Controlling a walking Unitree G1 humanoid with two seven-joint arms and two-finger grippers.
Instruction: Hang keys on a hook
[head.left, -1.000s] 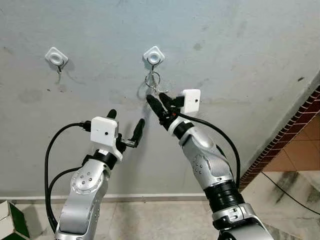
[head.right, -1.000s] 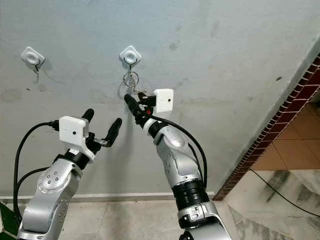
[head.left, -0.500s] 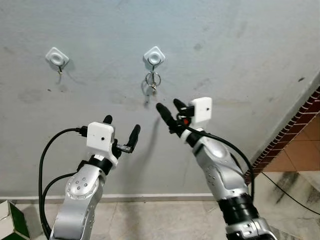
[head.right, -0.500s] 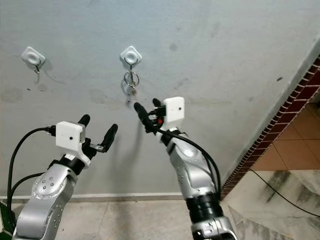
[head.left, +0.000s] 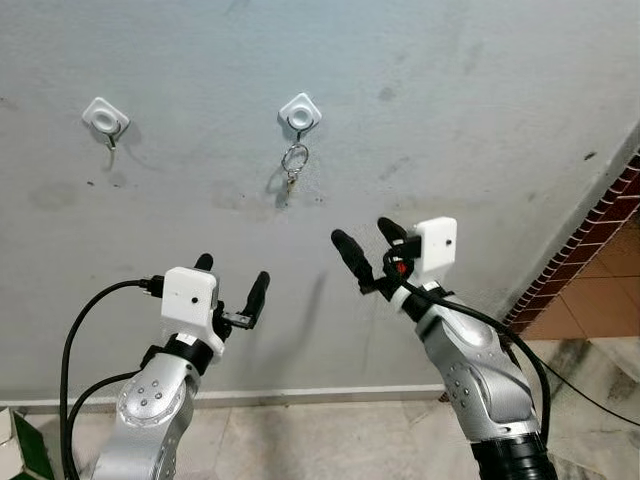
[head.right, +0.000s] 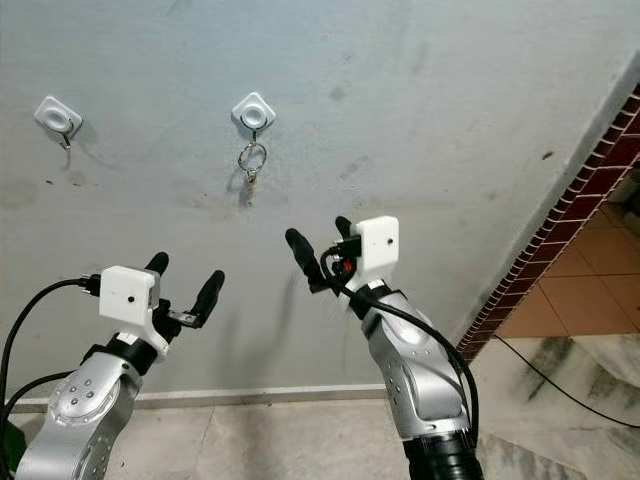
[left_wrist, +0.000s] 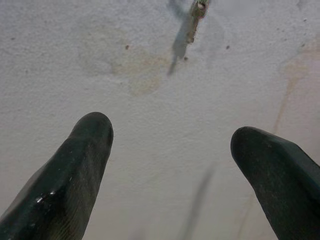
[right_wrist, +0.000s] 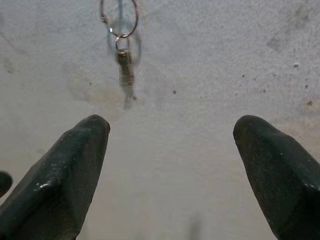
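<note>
Nearest to you, the left gripper (head.left: 232, 292) sits low and left of centre in the left eye frame, its two black fingers spread with nothing between them. The right gripper (head.left: 366, 250) is right of centre, a little higher, its fingers likewise parted and empty.

Your right wrist view gives what the head views cannot: the key ring (right_wrist: 118, 20) at the top edge, a thin wire loop with a small brass-coloured key hanging below it (its shadow falls on the plaster just beside it). The left wrist view catches just the key's tip (left_wrist: 196, 15) at the top.

Farther off, the keys (head.left: 293, 165) hang from the white diamond-shaped hook (head.left: 300, 111) at upper centre. A second hook (head.left: 105, 117) is at upper left. The wall (head.left: 480, 120) is grey, mottled plaster; brick trim (head.left: 580, 250) and tiled floor (head.left: 330, 440) edge the frame.
</note>
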